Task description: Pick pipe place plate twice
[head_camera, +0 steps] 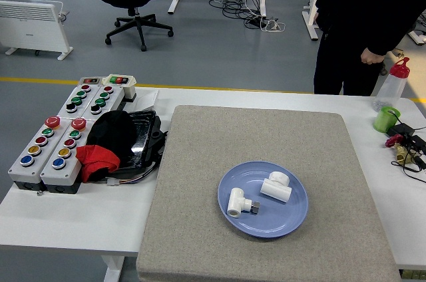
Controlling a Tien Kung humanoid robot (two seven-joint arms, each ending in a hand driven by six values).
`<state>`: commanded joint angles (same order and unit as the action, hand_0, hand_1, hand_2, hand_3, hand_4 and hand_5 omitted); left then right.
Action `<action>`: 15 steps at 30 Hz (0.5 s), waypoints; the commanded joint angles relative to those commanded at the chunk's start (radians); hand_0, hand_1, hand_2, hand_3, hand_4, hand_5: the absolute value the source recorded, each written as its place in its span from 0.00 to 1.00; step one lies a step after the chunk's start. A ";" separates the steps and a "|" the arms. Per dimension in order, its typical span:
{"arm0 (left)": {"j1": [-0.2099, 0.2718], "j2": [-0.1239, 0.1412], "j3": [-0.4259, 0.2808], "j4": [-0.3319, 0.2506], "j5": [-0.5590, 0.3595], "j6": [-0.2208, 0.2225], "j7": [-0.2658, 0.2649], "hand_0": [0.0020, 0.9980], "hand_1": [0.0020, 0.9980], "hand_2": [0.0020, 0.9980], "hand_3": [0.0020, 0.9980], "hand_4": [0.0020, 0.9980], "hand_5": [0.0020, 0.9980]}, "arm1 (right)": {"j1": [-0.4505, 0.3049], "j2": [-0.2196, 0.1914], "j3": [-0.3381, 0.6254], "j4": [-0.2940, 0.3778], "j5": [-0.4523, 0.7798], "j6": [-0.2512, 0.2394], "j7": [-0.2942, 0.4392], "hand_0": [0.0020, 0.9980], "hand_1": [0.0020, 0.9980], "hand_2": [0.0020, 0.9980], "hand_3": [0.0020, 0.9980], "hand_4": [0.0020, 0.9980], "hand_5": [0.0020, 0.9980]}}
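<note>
A blue plate [293, 219] lies on the grey mat [253, 142] a little right of its middle. Two white pipe fittings lie in it: one with a metal end [238, 203] at the left, and one [275, 187] at the upper right. They lie apart. Neither robot hand is in view.
Grey button boxes [56, 139] and a black and red cloth [106, 142] sit at the table's left. A green cup [385, 119], a red-capped bottle [394, 81] and small cables [405, 147] are at the right. A person in black [363, 16] stands at the far right side.
</note>
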<state>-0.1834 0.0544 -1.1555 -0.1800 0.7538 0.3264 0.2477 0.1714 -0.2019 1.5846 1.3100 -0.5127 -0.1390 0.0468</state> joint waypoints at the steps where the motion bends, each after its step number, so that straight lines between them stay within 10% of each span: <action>1: -0.001 0.000 0.000 0.000 0.001 0.000 0.000 0.72 0.77 0.73 0.69 0.44 1.00 | 0.000 0.000 0.001 -0.001 -0.001 0.005 -0.001 0.80 0.77 0.82 0.83 0.53 0.53; 15: -0.002 0.000 0.001 0.000 0.004 0.000 0.005 0.72 0.77 0.73 0.69 0.44 1.00 | 0.002 0.000 0.004 -0.006 -0.030 0.077 -0.022 0.88 0.82 0.90 0.87 0.60 0.67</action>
<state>-0.1858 0.0545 -1.1541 -0.1800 0.7574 0.3265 0.2530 0.1729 -0.2018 1.5885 1.3041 -0.5425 -0.0618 0.0247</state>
